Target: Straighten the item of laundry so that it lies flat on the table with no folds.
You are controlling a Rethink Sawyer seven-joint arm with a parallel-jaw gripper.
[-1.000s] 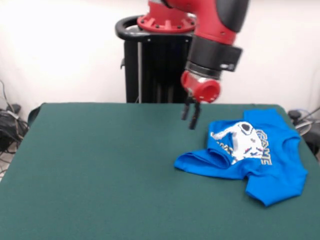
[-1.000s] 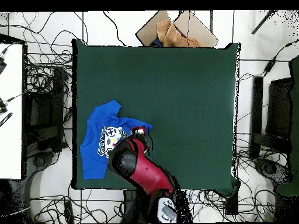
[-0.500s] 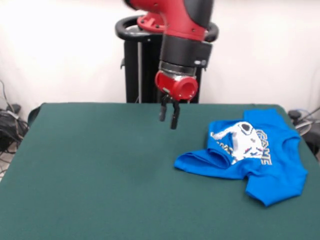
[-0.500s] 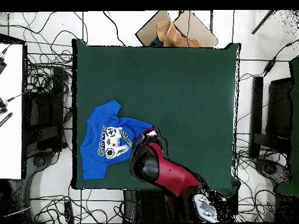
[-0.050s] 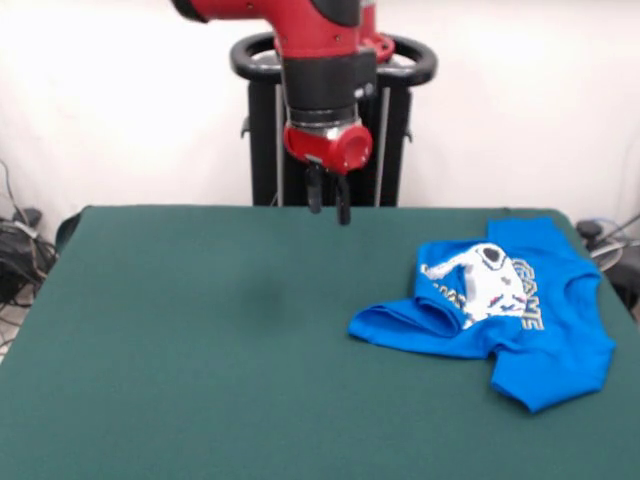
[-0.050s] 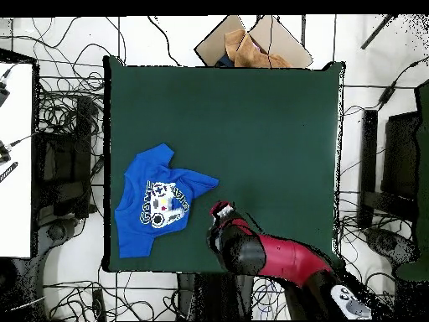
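Observation:
The item of laundry (image 5: 556, 345), a bright blue T-shirt with a white print and yellow lettering, lies rumpled near the right edge of the green table (image 5: 200, 330). Its left part is bunched into folds and one sleeve points toward the front. In the overhead view the item of laundry (image 6: 134, 231) sits near the left edge of the table (image 6: 268, 126). My gripper (image 5: 328, 208) hangs open and empty above the table's far side, well left of the shirt and clear of it. Seen from overhead, the gripper (image 6: 220, 210) is just right of the shirt's hem corner.
A black pedestal (image 5: 330, 140) stands behind the table. An open cardboard box (image 6: 251, 42) lies beyond the far table edge in the overhead view. Cables cover the floor around the table, and a white desk (image 6: 15, 159) stands at the left.
The arm has swung away from the shirt, leftward in the front view, and risen a little. The shirt has not moved.

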